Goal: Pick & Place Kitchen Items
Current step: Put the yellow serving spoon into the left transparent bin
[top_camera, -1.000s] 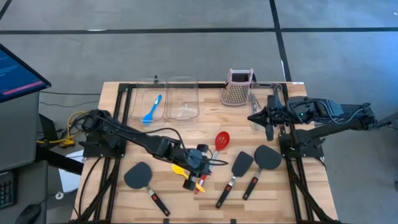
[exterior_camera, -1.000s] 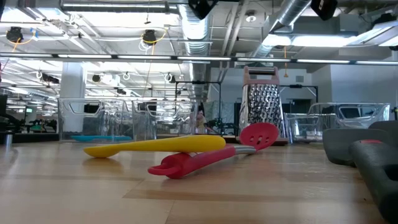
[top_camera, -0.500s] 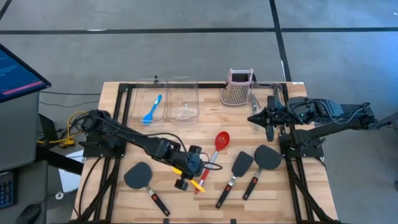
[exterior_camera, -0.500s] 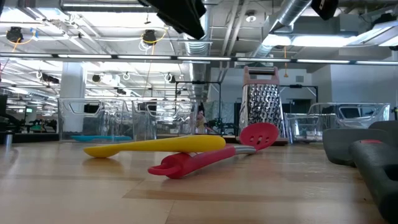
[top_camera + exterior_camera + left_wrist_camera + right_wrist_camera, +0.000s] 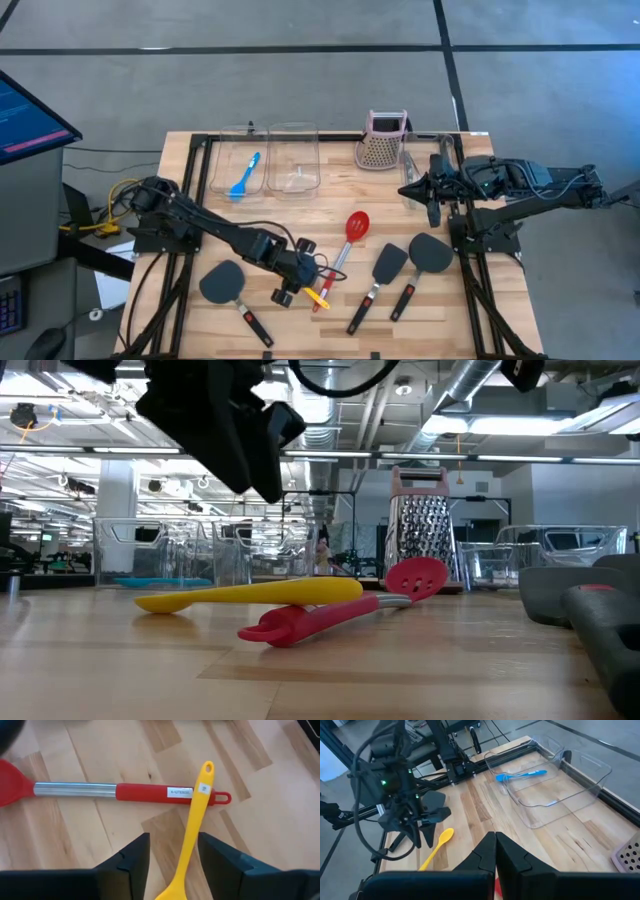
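Observation:
A yellow spoon (image 5: pixel 191 827) lies on the wooden table, its handle end resting across the handle of a red spoon (image 5: pixel 150 791). My left gripper (image 5: pixel 173 837) hangs open above it, one finger on each side of the yellow handle, touching nothing. In the low view it (image 5: pixel 230 430) is well above both spoons (image 5: pixel 250 594). Three black spatulas (image 5: pixel 225 283) (image 5: pixel 385 265) (image 5: pixel 430 255) lie flat nearby. A blue spoon (image 5: pixel 245 175) lies in a clear bin. My right gripper (image 5: pixel 495 851) waits shut at the table's right side, above the table.
Two clear bins (image 5: pixel 268 160) stand at the far edge, with a pink-topped metal grater (image 5: pixel 382 142) and another clear bin (image 5: pixel 420 165) to their right. Black rails frame the table. Bare wood shows between the left spatula and the spoons.
My left gripper has come down toward the yellow spoon and drawn back toward the table's left and near edges, tipping more steeply downward. In the low view it has dropped into the picture from above. Both spoons have stayed in place.

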You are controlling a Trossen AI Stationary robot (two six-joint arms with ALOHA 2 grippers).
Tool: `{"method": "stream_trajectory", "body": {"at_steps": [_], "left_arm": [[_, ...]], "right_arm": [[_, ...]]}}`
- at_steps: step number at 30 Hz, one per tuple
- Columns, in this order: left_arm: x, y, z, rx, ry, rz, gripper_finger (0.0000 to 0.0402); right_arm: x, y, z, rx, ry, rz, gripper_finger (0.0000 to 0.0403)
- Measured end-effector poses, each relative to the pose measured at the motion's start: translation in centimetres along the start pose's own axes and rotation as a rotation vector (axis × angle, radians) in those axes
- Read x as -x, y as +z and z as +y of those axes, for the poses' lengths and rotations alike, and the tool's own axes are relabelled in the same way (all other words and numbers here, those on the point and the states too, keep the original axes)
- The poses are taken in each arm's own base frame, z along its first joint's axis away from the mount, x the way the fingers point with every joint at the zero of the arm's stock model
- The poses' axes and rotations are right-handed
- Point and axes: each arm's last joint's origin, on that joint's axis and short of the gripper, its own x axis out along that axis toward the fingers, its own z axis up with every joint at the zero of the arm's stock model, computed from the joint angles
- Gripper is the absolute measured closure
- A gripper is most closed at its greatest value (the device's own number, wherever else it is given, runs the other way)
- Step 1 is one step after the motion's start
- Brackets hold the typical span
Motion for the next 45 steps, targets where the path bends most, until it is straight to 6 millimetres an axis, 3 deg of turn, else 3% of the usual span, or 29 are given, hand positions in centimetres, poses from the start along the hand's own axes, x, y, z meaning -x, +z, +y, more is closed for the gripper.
{"method": "stream_trajectory", "body": {"at_steps": [10,20,32,45], "left_arm": [[-1.6,-1.1,-0.2,0.075,0.003,-0.109,0.0229],[-2.7,-3.2,-1.1,0.085,-0.043,-0.067,0.0237],[-3.6,-4.1,-2.1,0.070,-0.045,-0.092,0.0238],[-7.1,-4.8,-2.3,0.074,-0.038,-0.077,0.0238]], "right_arm": [[0.0,0.0,0.0,0.000,0.000,0.001,0.0402],[0.0,0.0,0.0,0.000,0.000,0.001,0.0402],[0.0,0.0,0.0,0.000,0.000,0.001,0.0402],[0.0,0.0,0.0,0.001,-0.001,0.003,0.0402]]}}
